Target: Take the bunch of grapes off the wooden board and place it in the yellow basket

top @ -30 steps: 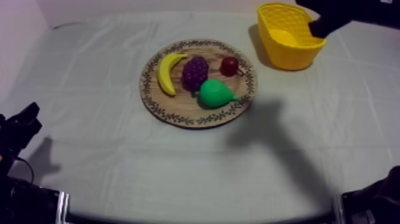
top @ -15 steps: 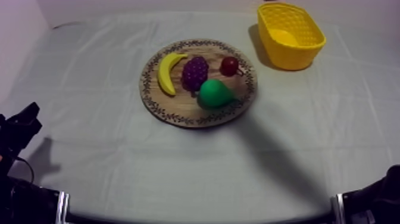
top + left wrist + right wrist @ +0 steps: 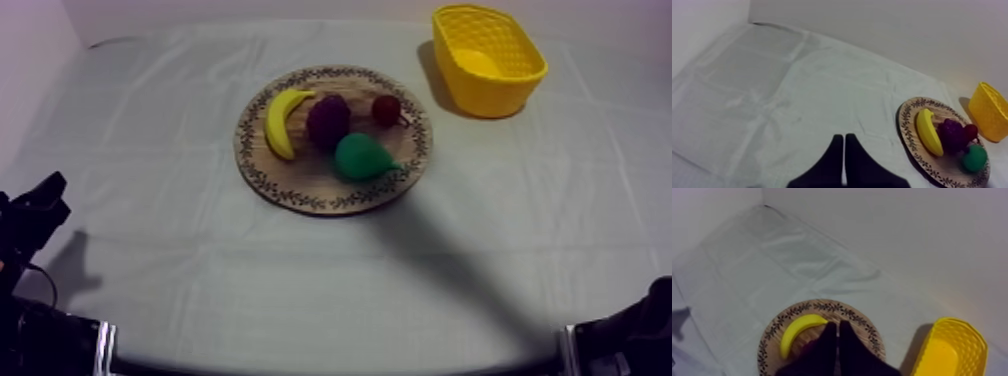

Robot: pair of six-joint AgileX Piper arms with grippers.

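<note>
**Grapes on the board, both sets of fingers closed on nothing**

From above, you see the round wooden board (image 3: 305, 180) lying near the middle of the table (image 3: 180, 290), which is covered by a creased grey-white cloth (image 3: 560, 200). The board's grain is warm brown and a dark leafy pattern runs around its rim. 4 toy fruits lie on it. The bunch of grapes (image 3: 328, 120), dark purple and knobbly, lies between the curved, smooth yellow banana (image 3: 281, 122) and the small red fruit (image 3: 386, 108), which is round and glossy. The green pear (image 3: 360, 157), plump with a short pointed end, lies just beside the grapes on the side of the near rim. The yellow basket (image 3: 490, 60) is oval with a lattice-textured wall. It stands apart from the board at the far right of the table.

Your left gripper (image 3: 843, 137) hangs over bare cloth, well apart from the board. Its 2 black fingers are pressed together into a narrow wedge with nothing between them. From that wrist, the grapes show as a dark cluster touching the banana's inner curve, with the basket beyond the board's far edge.

Your right gripper (image 3: 836, 324) hangs high up, not over the board. Its 2 fingers are likewise drawn together on nothing, and their tips appear beside the end of the banana. The basket stands off to one side of them, apart from the patterned rim.
</note>
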